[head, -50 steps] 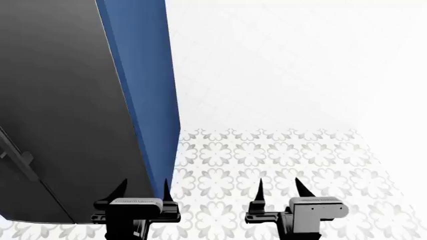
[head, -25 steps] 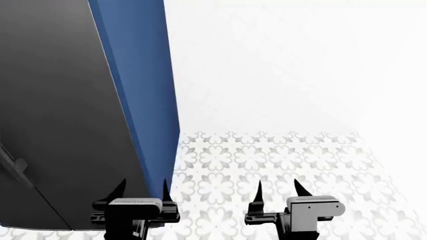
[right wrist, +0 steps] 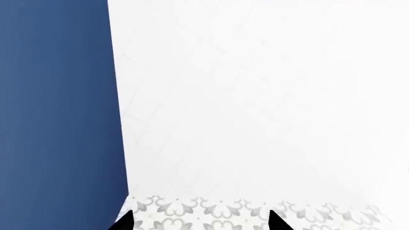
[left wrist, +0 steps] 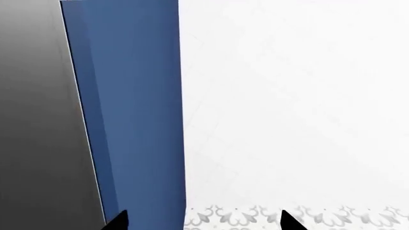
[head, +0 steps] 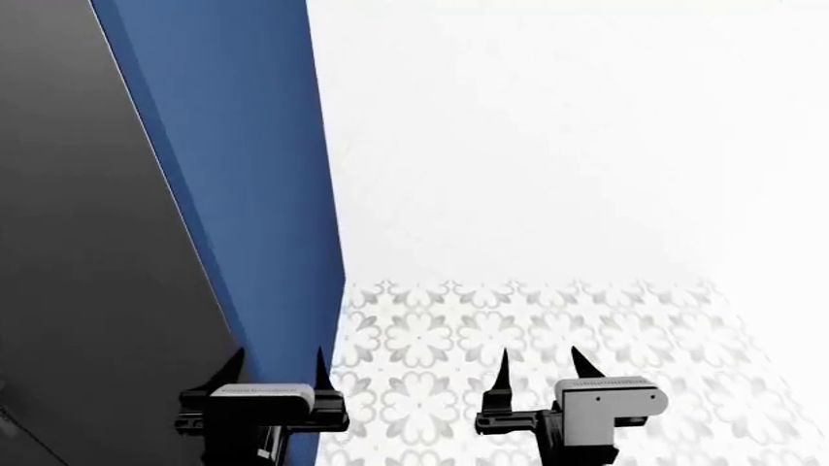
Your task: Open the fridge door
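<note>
Dark-grey steel fills the head view's left: the fridge door [head: 78, 252], its handle out of sight. A blue panel [head: 247, 194] runs just beside it, meeting the white wall [head: 557, 136] and the flower-patterned floor [head: 518, 330]. The left gripper [head: 275, 367] hangs low before the blue panel, jaws wide and holding nothing. The right gripper [head: 542, 365] hangs over the floor, jaws likewise wide and holding nothing.

Left tool [head: 278, 367] and right tool [head: 538, 367] low, side by side, fingers spread, empty
</note>
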Controlling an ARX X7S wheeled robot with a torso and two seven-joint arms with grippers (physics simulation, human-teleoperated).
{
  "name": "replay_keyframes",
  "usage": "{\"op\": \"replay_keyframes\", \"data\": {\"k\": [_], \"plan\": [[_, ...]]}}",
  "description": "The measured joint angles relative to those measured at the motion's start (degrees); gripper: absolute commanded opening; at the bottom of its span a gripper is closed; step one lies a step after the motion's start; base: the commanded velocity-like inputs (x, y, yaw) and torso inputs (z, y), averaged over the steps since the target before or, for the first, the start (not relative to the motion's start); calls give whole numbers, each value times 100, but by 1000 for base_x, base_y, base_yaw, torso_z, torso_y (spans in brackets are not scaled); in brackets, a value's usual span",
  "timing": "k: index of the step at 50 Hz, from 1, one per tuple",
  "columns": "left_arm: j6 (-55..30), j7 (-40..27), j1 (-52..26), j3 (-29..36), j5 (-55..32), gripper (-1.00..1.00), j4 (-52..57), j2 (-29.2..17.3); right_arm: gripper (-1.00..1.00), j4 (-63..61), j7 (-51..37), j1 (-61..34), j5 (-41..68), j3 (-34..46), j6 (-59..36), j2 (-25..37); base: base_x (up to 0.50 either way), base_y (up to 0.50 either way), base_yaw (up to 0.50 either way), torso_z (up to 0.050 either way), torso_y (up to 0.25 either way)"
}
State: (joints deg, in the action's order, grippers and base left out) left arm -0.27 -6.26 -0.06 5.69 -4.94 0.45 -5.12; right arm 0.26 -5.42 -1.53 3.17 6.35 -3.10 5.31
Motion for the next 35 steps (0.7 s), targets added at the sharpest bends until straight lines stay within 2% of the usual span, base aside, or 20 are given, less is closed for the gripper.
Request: {"op": "replay_keyframes", "data": {"k": [6,15,29,35], "plan": [[-1,-39,-7,42,-49,100,-3,-38,100,-23,-45,10,24,50,-14,44,446,0,0,0,0],[-5,-93,-24,105,-117,100,-3,-83,100,-42,-92,24,49,116,26,112,-12,32,0,0,0],[-17,-172,-14,185,-208,100,22,-157,100,-68,-182,31,77,210,26,179,-107,453,0,0,1],[-8,-205,-17,208,-236,100,11,-198,100,-79,-218,33,106,243,31,187,-5,84,0,0,0]]}}
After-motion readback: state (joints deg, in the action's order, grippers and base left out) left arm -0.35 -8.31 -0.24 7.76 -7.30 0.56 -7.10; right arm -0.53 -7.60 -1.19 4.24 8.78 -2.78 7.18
